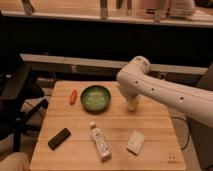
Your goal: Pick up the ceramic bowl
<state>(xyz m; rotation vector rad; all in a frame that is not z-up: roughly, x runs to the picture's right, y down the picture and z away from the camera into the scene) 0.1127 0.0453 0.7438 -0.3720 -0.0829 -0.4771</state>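
On the wooden table [152, 122] sits the ceramic bowl [95, 97] — gripper [132, 103] just beside.

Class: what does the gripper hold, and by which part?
Nothing; the gripper hangs right of the round green ceramic bowl, not touching it.
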